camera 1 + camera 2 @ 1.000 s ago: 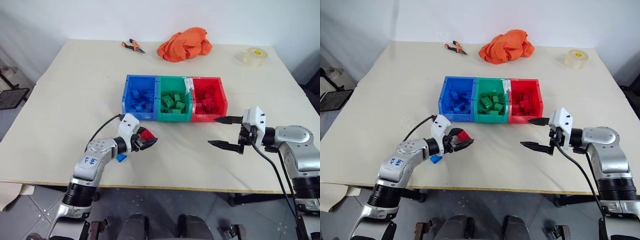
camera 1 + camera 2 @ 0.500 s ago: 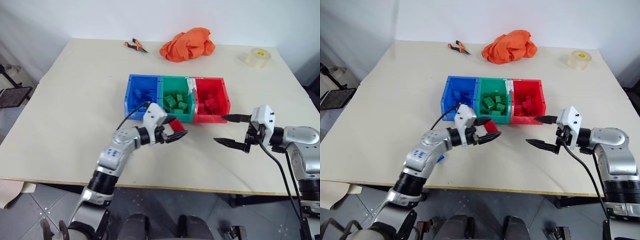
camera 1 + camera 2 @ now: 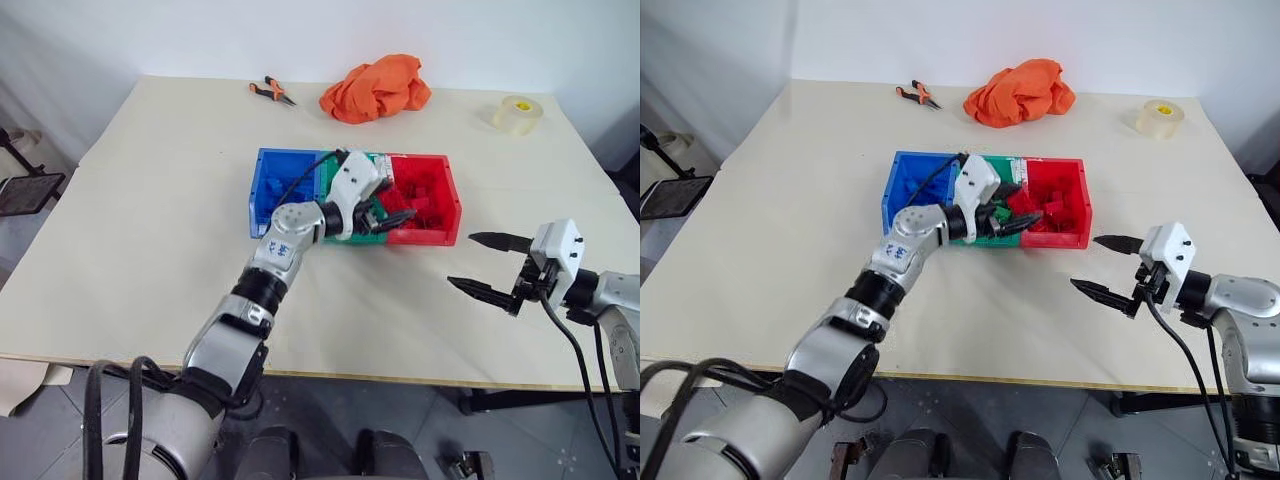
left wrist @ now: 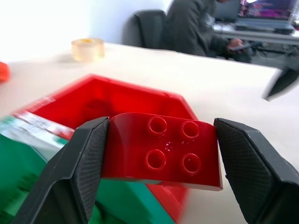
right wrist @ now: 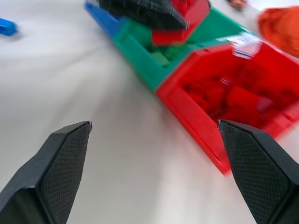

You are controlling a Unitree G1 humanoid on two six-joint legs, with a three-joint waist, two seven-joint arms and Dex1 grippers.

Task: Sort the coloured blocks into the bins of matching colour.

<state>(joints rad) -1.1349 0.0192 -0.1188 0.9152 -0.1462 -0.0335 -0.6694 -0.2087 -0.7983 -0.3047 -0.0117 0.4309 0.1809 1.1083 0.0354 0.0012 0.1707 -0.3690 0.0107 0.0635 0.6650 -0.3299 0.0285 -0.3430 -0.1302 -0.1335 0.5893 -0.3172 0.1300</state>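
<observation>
Three joined bins stand mid-table: the blue bin (image 3: pixel 285 153), the green bin (image 3: pixel 362 238) and the red bin (image 3: pixel 435 235), each holding several blocks of its own colour. My left gripper (image 3: pixel 388 214) is shut on a red block (image 4: pixel 163 149), a studded brick held level between its two fingers (image 4: pixel 86 158). It hangs over the wall between the green and red bins, at the red bin's near corner. My right gripper (image 3: pixel 462 260) stands open with nothing between its fingers, over bare table to the right of the red bin. A small blue block (image 5: pixel 7 26) lies on the table.
At the back of the table lie an orange cloth (image 3: pixel 375 88), orange-handled pliers (image 3: pixel 268 92) and a roll of clear tape (image 3: pixel 517 113). A person (image 4: pixel 196 28) sits beyond the table's right side. The table's front edge (image 3: pixel 400 378) runs nearer to me than my right gripper.
My left arm has swung up and to the right with the red block, from in front of the blue bin to over the green and red bins. My right gripper has drawn off to the right.
</observation>
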